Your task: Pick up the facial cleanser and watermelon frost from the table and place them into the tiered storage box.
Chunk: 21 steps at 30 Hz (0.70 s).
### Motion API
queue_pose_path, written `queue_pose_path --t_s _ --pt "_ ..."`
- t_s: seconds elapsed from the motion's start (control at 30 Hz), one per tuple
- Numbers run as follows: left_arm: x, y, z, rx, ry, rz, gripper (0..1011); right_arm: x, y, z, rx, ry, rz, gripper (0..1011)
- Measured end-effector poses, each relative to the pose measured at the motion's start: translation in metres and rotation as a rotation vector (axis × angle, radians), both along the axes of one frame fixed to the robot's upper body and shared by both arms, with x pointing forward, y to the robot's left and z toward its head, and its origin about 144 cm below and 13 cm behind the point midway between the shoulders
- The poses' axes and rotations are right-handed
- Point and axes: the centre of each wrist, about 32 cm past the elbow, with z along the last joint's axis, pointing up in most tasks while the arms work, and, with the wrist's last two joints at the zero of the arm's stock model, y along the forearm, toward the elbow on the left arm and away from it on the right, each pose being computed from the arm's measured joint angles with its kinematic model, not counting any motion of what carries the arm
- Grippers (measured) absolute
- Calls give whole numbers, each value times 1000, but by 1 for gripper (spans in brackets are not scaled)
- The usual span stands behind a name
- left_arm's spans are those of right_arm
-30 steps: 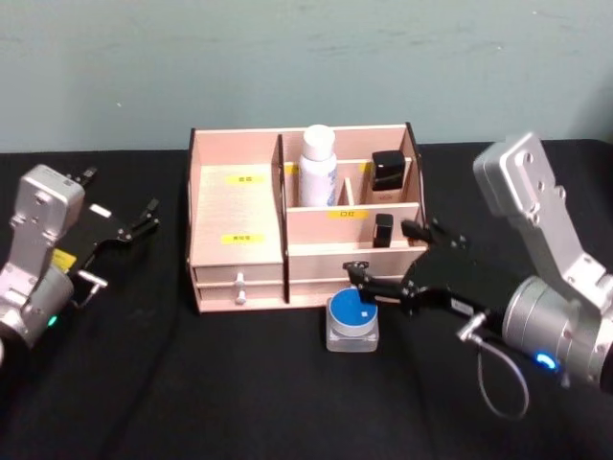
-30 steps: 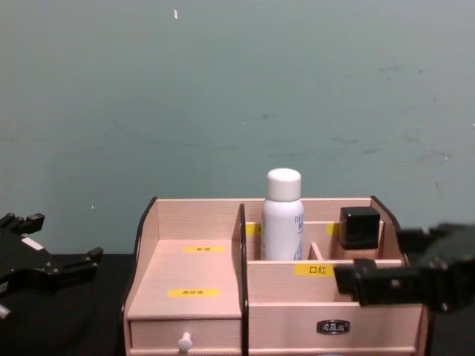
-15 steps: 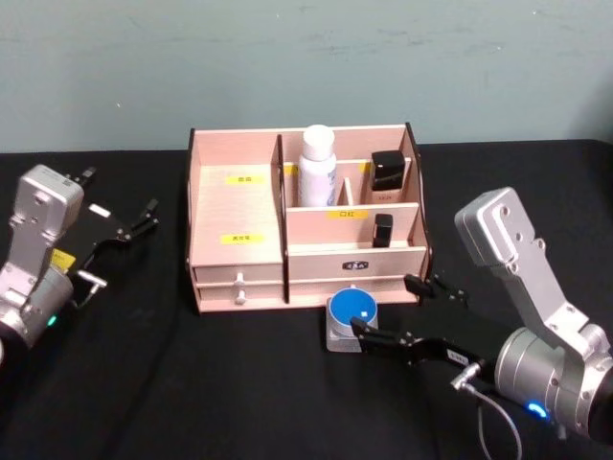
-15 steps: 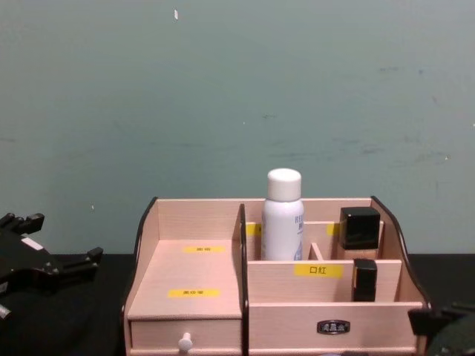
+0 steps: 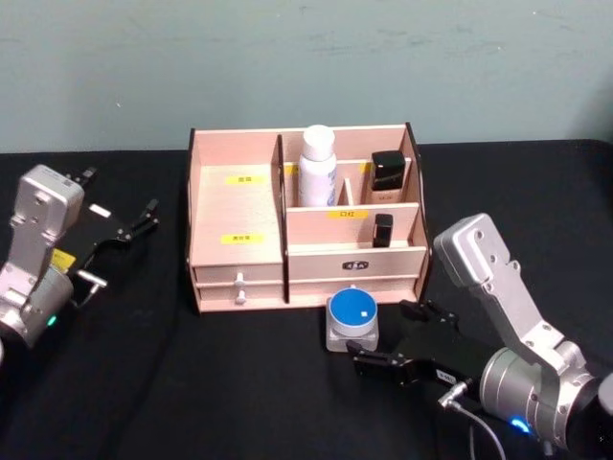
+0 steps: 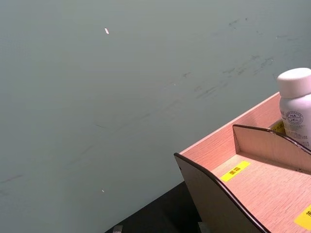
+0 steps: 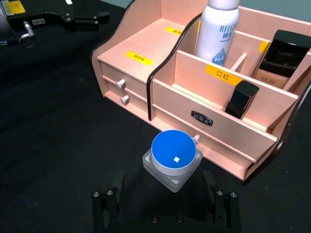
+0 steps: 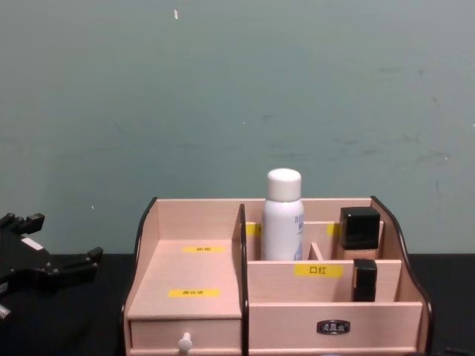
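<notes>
The tiered storage box (image 5: 238,206) of pale wood stands mid-table. In its rear compartment stands a white bottle (image 5: 318,165) (image 7: 218,29) (image 8: 283,215) (image 6: 296,107), which I take for the facial cleanser. A small black tube (image 5: 382,230) (image 7: 241,98) (image 8: 363,279), apparently the watermelon frost, stands upright in the front tier. My right gripper (image 5: 383,335) (image 7: 165,213) is open and empty, low over the table on the near side of the box. My left gripper (image 5: 117,196) (image 8: 56,241) rests open at the far left.
A square jar with a blue lid (image 5: 351,319) (image 7: 174,153) sits on the black cloth just in front of the box's drawers, between the box and my right gripper. A larger black-capped box (image 5: 387,175) (image 8: 359,226) stands in the rear right compartment.
My right gripper has drawn back from the box's front tier, down and toward me, past the blue-lidded jar. The black tube stays in the tier. The left arm has not moved.
</notes>
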Motion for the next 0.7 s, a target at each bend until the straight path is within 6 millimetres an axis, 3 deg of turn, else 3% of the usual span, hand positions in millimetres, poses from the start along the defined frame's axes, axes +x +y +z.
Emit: queue_pose_path --t_s 0.7 --pt "0 0 0 0 0 0 1001 15 9 -11 -31 -3 -3 1002"
